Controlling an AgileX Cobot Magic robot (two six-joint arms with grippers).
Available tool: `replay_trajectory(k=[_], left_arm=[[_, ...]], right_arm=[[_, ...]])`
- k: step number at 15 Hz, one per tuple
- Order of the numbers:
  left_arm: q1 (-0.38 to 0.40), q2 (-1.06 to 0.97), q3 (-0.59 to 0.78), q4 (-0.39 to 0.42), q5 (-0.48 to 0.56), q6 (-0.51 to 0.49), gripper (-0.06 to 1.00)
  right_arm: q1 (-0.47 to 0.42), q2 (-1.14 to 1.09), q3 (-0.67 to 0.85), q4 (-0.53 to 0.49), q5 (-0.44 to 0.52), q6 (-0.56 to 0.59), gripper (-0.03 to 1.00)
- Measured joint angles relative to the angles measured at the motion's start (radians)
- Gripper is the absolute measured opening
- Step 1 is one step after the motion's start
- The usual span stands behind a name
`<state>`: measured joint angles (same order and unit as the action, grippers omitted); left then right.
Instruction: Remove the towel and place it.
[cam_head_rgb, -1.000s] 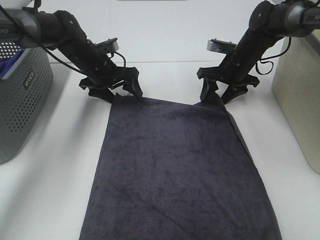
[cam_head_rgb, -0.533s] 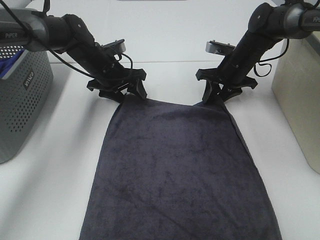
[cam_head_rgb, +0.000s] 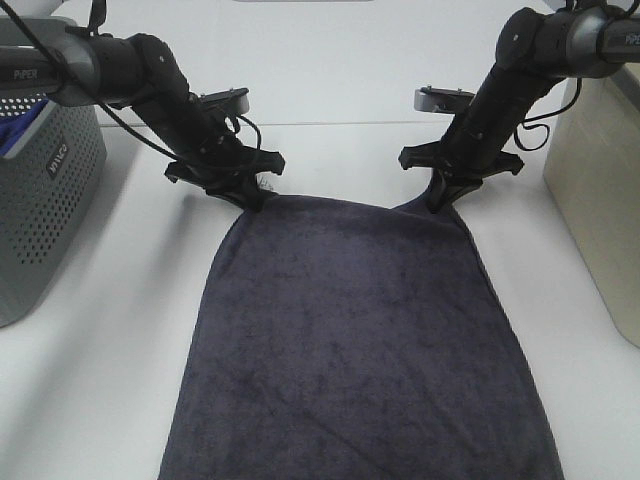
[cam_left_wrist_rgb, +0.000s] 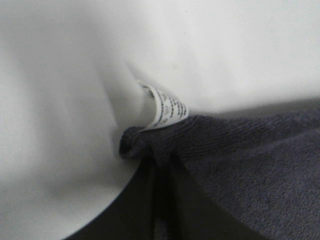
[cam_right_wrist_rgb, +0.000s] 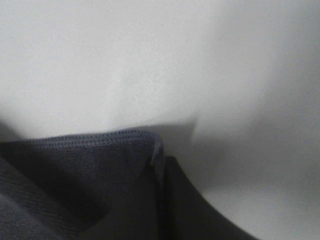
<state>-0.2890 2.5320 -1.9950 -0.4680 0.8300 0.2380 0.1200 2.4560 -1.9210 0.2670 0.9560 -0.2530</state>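
The big dark towel (cam_head_rgb: 355, 340) lay flat on the white table (cam_head_rgb: 110, 330), its far edge up by the two arms. The left gripper (cam_head_rgb: 252, 196) was pinched tight on the far left corner, right by the little white tag (cam_left_wrist_rgb: 167, 107). The right gripper (cam_head_rgb: 440, 203) was squeezed shut on the far right corner. A grey basket (cam_head_rgb: 45, 190) stood off to the left, well apart from the towel.

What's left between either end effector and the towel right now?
Nothing visible. The left end effector is shut on the towel's tagged far corner, and the right end effector is shut on the other far corner.
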Motion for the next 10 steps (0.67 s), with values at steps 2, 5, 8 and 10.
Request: replay_trajectory(k=[2,5,8,10], left_arm=[[-0.001,0.000,0.000,0.005,-0.002,-0.001,0.01],[-0.005,-0.003,0.000,0.014,-0.008,0.003,0.01],[-0.010,-0.007,0.002,0.039,-0.045,0.006,0.01],[-0.010,-0.007,0.002,0.050,-0.078,0.006,0.01]], right_arm=[[0.000,0.000,0.000,-0.008,-0.004,0.001,0.02],[0.001,-0.015,0.000,-0.030,-0.057,0.001,0.02],[0.001,-0.067,0.000,-0.028,-0.144,0.002,0.02],[0.001,-0.080,0.000,-0.028,-0.165,0.002,0.02]])
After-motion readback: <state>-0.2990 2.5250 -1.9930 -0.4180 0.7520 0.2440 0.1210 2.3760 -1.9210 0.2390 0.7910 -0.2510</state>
